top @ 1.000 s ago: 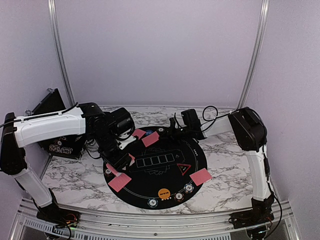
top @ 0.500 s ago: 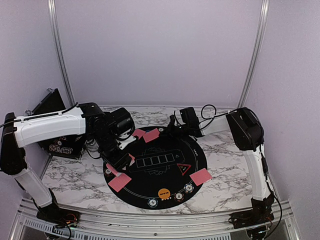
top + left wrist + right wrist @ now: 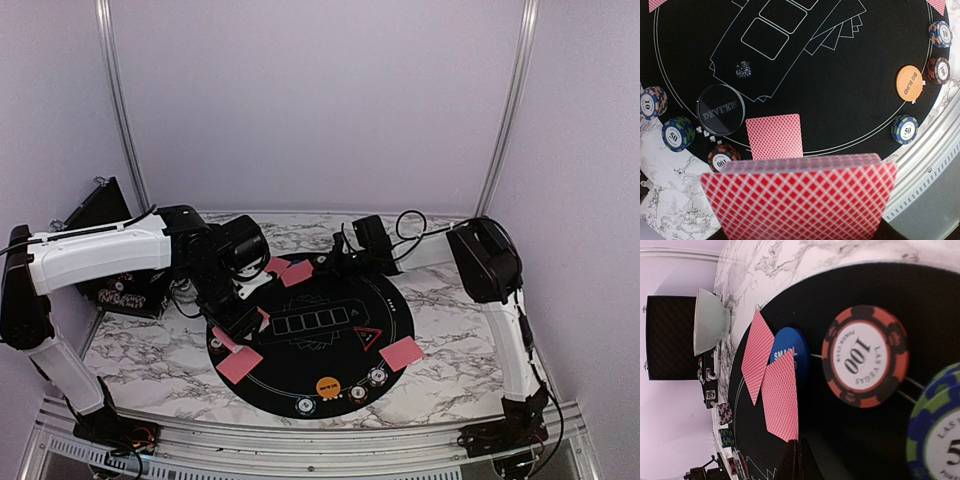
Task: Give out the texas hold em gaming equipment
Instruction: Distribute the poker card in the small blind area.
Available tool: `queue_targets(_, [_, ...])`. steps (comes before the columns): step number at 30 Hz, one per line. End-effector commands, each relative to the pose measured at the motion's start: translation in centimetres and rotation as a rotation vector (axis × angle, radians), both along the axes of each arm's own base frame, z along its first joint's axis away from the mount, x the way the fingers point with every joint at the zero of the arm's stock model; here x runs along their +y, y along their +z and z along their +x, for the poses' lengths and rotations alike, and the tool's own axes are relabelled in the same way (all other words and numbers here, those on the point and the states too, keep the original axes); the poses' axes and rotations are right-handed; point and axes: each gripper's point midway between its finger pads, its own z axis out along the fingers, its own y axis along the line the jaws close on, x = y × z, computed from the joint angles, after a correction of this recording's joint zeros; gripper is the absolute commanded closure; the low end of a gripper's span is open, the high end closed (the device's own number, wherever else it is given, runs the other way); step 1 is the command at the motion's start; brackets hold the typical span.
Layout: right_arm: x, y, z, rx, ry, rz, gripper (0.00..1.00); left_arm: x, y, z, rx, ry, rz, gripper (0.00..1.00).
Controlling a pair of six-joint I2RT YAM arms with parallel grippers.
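As the right gripper (image 3: pixel 796 452), pinching one card (image 3: pixel 781 400), has dragged it leftward along the mat's (image 3: pixel 390 300) far rim beside the blue button (image 3: pixel 790 347), left gripper (image 3: pixel 238 322) clamps the deck (image 3: pixel 800 200) over the mat's left edge; card seems ready to release.

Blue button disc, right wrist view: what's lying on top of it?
A red-backed card covers part of the blue disc, cutting off its white lettering; a second card meets its edge. Whatever is printed beneath is hidden.
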Motion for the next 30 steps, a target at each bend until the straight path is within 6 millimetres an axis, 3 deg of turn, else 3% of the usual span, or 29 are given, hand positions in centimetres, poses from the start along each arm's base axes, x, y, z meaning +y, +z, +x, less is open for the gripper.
queue_targets(1, [2.2, 0.8, -0.6, -0.035, 0.048, 0.005, 1.00, 0.0, 0.5, 0.2, -0.009, -0.008, -0.019, 0.42])
queue_targets(10, [4.4, 0.5, -1.3, -0.032, 0.089, 0.001, 1.00, 0.0, 0.7, 0.1, -0.012, -0.009, -0.025, 0.42])
queue_targets(30, [6.7, -1.9, -1.1, 0.009, 0.107, -0.006, 1.00, 0.0, 0.6, 0.1, -0.008, -0.009, -0.024, 0.42])
